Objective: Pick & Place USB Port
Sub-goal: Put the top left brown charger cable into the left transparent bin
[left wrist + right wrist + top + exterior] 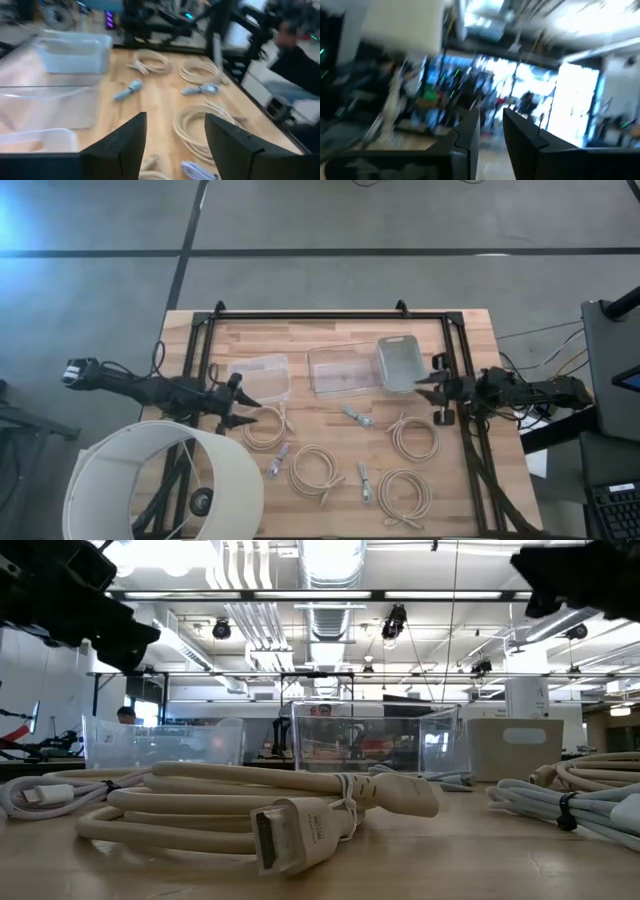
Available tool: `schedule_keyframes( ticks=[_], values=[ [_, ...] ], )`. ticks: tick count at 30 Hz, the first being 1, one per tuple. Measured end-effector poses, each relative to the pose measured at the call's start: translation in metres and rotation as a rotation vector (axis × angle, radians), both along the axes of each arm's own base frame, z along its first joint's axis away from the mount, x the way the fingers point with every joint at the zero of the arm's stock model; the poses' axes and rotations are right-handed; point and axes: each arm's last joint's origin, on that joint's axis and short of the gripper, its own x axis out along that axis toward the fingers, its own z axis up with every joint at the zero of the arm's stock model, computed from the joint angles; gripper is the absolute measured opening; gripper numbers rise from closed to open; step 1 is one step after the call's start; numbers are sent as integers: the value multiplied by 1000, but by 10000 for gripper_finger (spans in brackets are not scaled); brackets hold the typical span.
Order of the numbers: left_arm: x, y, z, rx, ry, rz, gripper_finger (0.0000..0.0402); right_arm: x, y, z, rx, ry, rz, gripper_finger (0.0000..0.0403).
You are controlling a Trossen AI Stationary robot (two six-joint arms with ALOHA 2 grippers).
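High view shows the wooden table with two clear bins and a grey one along its far half and coiled USB cables spread over the near half; taking the middle bin as the landmark, one coil lies near-left of it, another near-right, two more farther toward the near edge, and a loose bundled cable just in front of it. None of the cables sits in a bin that can be made out, so the job looks to be at its start, in the approach step. The left gripper hangs left of the middle bin, in front of the left bin and just beside the near-left coil, fingers spread with nothing between them; its wrist view confirms the wide gap, with the left-hand finger and its partner framing bare wood and a coil beyond. The right gripper is raised to the right of the middle bin, beside the right bin, fingers parted only a little and holding nothing; its camera looks out into the room. The next move probably calls for the left gripper to drop over the nearest coil, straddle its bundle and close, then carry it to a bin.
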Motion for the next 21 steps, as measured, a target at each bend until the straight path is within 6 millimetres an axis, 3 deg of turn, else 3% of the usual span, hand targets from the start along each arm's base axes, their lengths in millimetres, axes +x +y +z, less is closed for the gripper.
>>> schedule_keyframes(
  ticks=[3, 6, 16, 21],
  values=[
    [7, -3, 4, -1, 46, -41, 206, -3, -1, 11, -50, -121, -38, 95],
    [13, -5, 5, 8, 106, -46, 199, -1, 0, 17, -77, -121, -52, 112],
    [26, -15, -18, -6, 343, -59, 193, 42, 1, 53, -83, 55, -45, 188],
    [28, -24, -29, -22, 435, -90, 193, 68, 3, 43, -34, 258, -21, 200]
  ],
)
